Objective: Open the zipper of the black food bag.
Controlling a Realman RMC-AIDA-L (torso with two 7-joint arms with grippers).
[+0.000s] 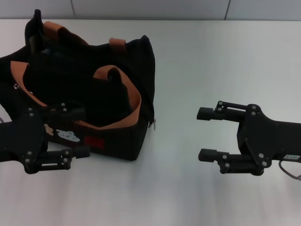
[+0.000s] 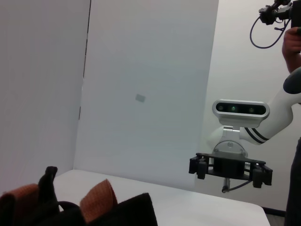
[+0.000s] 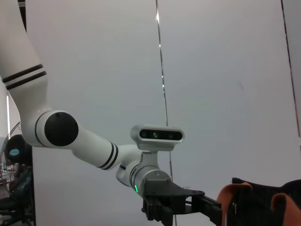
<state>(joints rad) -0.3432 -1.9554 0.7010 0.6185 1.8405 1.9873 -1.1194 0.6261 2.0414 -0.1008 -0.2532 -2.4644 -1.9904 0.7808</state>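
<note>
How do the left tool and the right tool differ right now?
The left tool sits in front of the black food bag, its fingers overlapping the bag's front side; the right tool hangs over bare table, well apart from the bag. The left points toward the robot's right, the right toward its left. Both are black and open, holding nothing.

No legible text anywhere.
</note>
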